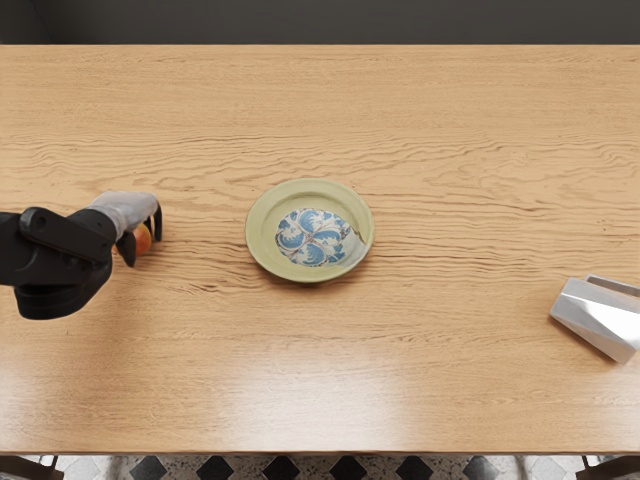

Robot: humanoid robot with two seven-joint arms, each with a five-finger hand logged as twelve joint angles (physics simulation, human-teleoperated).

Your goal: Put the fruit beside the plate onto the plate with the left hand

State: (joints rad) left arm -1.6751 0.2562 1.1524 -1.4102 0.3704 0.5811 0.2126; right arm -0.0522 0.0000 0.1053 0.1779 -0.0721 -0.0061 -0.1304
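Over near the left edge of the tabletop [400,120], about midway between its far and near edges, the left hand [135,228] sits curled over a small orange-red fruit [144,240]. Its grey palm covers the top of the fruit, and its dark-tipped fingers [157,222] bend down around the sides, so only a sliver of the orange skin shows between them. Whether the fruit rests on the wood or is raised just off it cannot be told from this angle. The black forearm [55,260] comes in from the left edge.

To the right of the hand, clearly apart from it and close to the middle of the tabletop, lies the plate [258,228]. It is round with a pale yellow-green rim and a blue-and-white pattern in its centre, and nothing lies on it.

A silvery, faceted object rests near the right edge, toward the near right corner, well away from the plate; the state of the right hand cannot be told.
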